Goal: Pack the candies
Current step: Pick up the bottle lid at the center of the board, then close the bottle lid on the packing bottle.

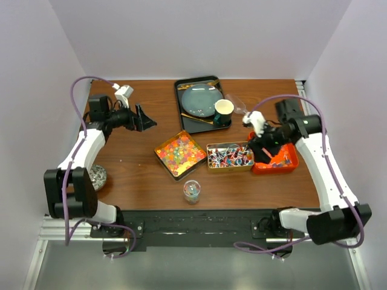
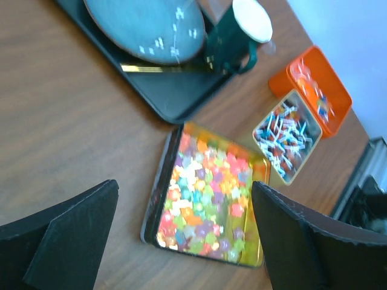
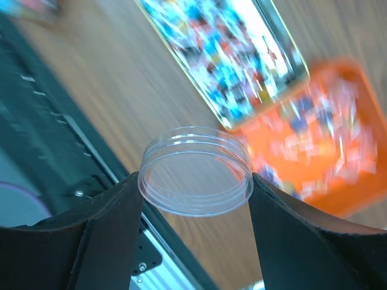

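Right claw [image 3: 195,202] gripping clear jar [image 3: 195,175] lid, candies [image 3: 227,57] below

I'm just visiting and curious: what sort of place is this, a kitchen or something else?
Probably a robotics test bench, not a kitchen: a left arm and right arm are bolted at the edge of a wooden table, plain white walls box it in, and candies are set out on it.

No legible text, label, brand or number on tray [image 1: 178,90], cup [image 1: 223,113], jar [image 3: 193,206] or tins [image 2: 156,193]; wrappers of candies [image 1: 230,156] too small to read.
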### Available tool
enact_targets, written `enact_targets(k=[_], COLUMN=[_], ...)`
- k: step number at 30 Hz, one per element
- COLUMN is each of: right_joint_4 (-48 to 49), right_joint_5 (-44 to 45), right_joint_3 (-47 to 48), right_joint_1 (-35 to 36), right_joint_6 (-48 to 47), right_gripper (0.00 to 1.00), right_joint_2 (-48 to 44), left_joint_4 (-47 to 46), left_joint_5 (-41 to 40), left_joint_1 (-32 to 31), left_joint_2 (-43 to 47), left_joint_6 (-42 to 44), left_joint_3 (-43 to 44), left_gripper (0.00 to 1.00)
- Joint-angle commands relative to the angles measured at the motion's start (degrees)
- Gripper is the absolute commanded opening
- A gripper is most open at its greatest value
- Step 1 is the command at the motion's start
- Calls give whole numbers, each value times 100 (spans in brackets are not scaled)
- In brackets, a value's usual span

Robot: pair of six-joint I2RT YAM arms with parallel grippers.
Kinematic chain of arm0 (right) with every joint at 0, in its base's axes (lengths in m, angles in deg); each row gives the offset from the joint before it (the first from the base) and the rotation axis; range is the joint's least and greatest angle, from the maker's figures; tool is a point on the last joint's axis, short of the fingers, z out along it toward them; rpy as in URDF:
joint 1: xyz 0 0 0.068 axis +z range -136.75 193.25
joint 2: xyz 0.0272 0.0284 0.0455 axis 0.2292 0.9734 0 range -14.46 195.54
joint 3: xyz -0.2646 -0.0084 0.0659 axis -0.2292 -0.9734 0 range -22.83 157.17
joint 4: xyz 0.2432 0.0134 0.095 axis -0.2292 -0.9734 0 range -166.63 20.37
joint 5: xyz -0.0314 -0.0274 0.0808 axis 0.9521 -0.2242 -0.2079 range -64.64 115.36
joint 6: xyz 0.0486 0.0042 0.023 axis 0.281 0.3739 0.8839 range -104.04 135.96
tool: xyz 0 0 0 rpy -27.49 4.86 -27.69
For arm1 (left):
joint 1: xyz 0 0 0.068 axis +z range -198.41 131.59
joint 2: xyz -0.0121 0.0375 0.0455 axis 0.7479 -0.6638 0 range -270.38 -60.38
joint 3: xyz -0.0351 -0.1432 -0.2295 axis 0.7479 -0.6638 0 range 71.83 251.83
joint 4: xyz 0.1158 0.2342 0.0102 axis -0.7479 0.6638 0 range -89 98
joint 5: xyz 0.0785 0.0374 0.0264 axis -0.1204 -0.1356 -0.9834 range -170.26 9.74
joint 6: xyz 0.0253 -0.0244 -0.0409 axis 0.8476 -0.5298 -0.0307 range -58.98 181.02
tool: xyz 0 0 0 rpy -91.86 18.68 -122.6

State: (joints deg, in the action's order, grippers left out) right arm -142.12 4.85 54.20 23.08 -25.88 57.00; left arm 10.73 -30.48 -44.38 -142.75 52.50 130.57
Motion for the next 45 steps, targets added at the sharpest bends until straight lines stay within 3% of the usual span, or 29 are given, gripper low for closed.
enact_targets(k=[1, 5, 10, 19, 33, 45], right_joint_4=[-476, -591, -644, -635, -240, -266], right_joint_5=[-691, -358, 196, 986, 1769, 1630], right_joint_3=[1040, 1848, 2201, 2378, 2237, 2281], right_joint_1=[581, 1766, 3451, 5098, 5662, 5934], right_joint_6=[230, 107, -148, -526, -430, -342], right_gripper=[57, 57, 57, 56, 55, 55], right_joint_2=[604, 1255, 2055, 3109, 3594, 3656], left_joint_4=[-736, -885, -1132, -1000, -1018, -1228], left_joint_5=[-486, -776, -979, -1049, -1111, -1049], left_joint_1=[1, 97, 273, 792, 1073, 1161], left_joint_2=[572, 1002, 1337, 1873, 2366, 2515], left_joint_6=[-598, -827, -828, -827, -1011, -1152], left_joint_3=[-257, -740, -1031, -1084, -1356, -1585], left_gripper=[99, 100, 100, 100, 100, 100])
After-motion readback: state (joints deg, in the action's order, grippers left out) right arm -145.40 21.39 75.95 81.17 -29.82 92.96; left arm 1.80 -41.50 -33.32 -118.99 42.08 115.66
